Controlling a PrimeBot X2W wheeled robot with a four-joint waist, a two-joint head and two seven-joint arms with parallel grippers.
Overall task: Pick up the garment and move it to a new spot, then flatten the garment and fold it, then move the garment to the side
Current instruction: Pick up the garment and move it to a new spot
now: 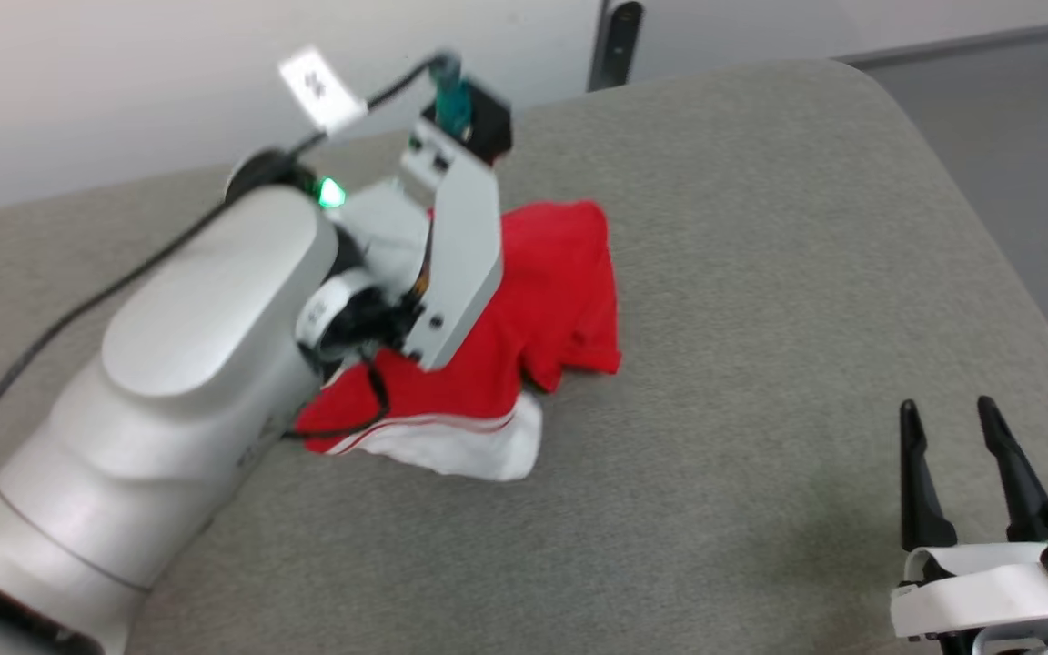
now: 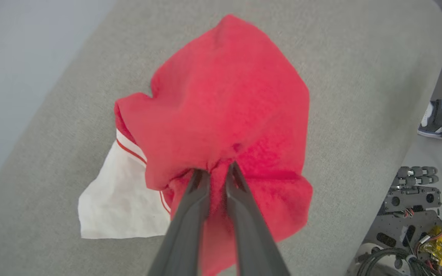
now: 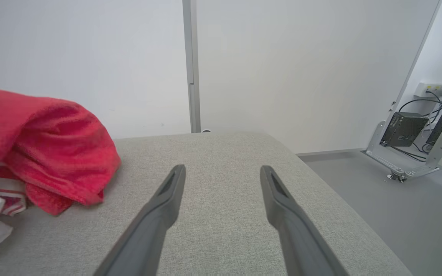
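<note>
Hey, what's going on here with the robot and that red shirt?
The robot's left end effector is pinched shut on a fold of the red shirt. The shirt hangs bunched over the grey padded surface, with one white sleeve spilling out at the side. The right end effector is open and holds nothing, off to the side of the shirt over bare padding. The shirt is not yet flattened or folded.

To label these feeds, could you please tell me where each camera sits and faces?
Head: high, facing down at the grey cushion; left forearm and right tool show.
Left wrist: looks down the left tool, shut on the red shirt.
Right wrist: low, facing the wall past the open right tool.
Shared: the red shirt.
</note>
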